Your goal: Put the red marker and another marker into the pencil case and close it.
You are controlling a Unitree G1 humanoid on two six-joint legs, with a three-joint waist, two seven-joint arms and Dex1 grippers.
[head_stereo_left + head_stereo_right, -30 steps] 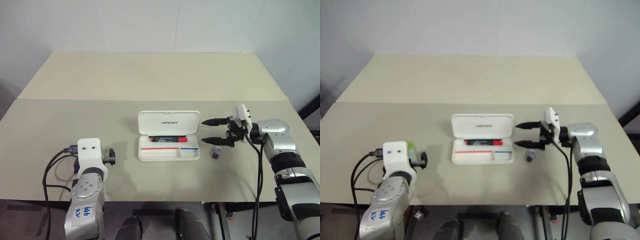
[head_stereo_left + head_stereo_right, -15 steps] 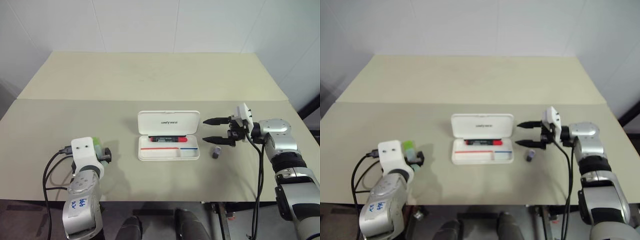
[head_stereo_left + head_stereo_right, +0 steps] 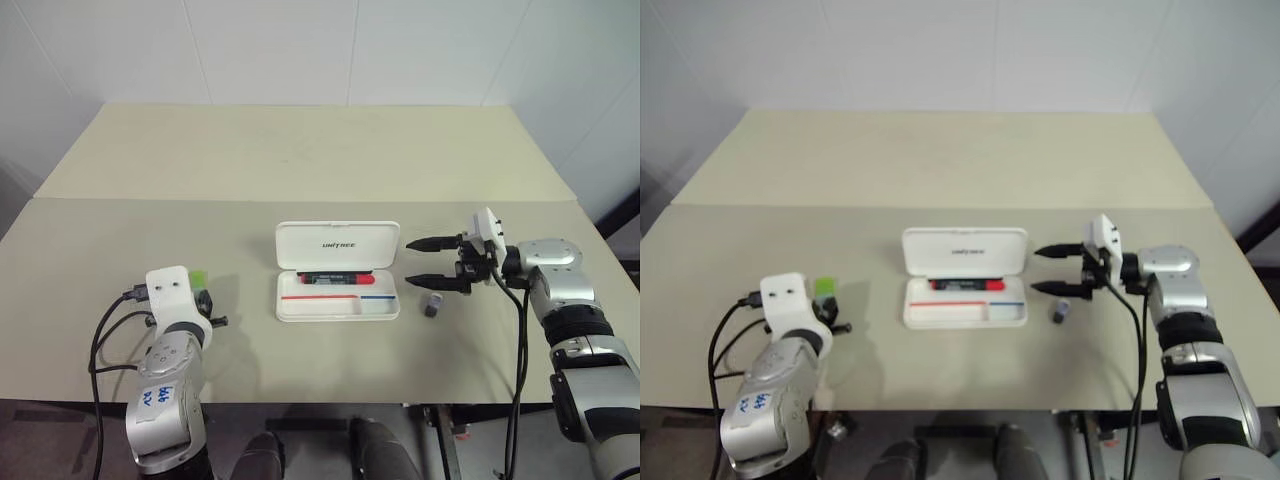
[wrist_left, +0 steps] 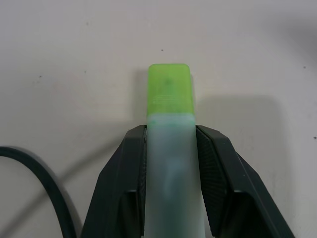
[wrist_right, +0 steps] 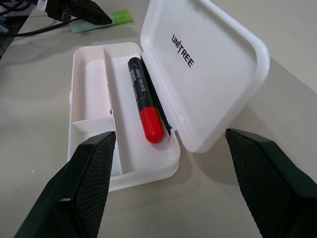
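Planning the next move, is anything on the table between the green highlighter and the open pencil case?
Nothing visible. The green highlighter sits between the left gripper fingers, and bare table separates it from the open pencil case, which holds the red marker.

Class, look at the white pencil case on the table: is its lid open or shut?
Open. The pencil case has its lid swung up and back, and the red marker lies exposed in the tray.

Bright even light, soft shadows, sharp
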